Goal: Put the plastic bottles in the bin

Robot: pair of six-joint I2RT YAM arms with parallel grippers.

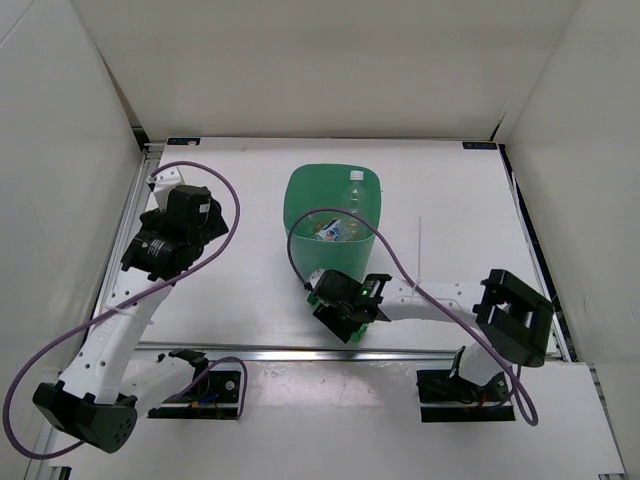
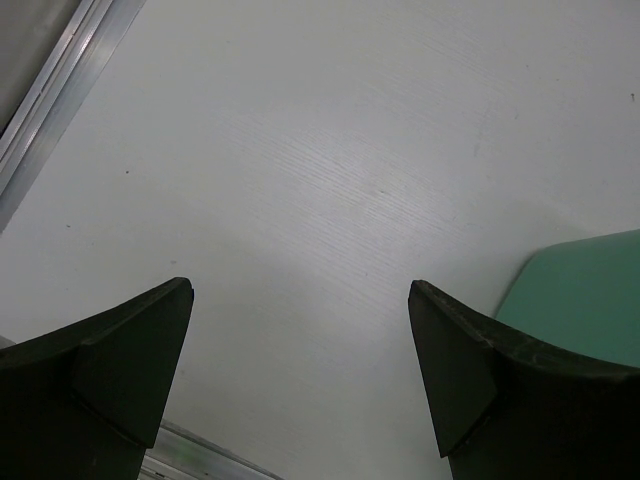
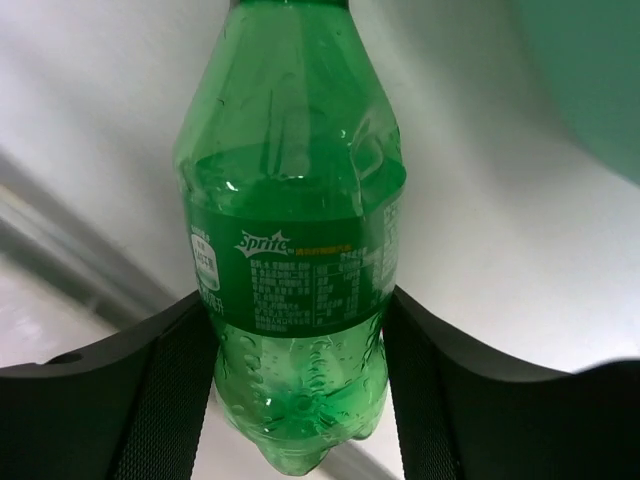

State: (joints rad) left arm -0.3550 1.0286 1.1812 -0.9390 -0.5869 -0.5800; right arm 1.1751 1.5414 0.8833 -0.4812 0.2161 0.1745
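**Green bottle (image 3: 290, 250) clamped in right gripper (image 3: 300, 335), just beside the bin (image 1: 293, 205).**
The bottle is gripped low on its body; slippage or tilting may be caused when it is lifted over the rim.

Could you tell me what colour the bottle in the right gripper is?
The bottle is translucent green with a darker green label, clearest in the right wrist view.
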